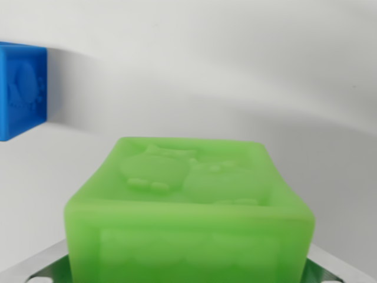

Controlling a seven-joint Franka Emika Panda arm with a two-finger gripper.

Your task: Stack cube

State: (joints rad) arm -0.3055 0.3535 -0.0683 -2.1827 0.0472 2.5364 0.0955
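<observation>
While the green cube [188, 212] sits in the gripper [188, 268], seemingly clamped, carrying looks underway; next, centre over the blue cube [20, 88] at ten o'clock.

near cube [188, 218] low centre, far cube [20, 88] upper left, well apart

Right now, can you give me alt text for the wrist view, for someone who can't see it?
A green cube with a raised animal design on top fills the lower middle of the wrist view, very close to the camera, with metal gripper parts just visible beneath it at the bottom edge. A blue cube sits at the wrist view's left edge, cut off by the frame, on a plain white surface.
</observation>
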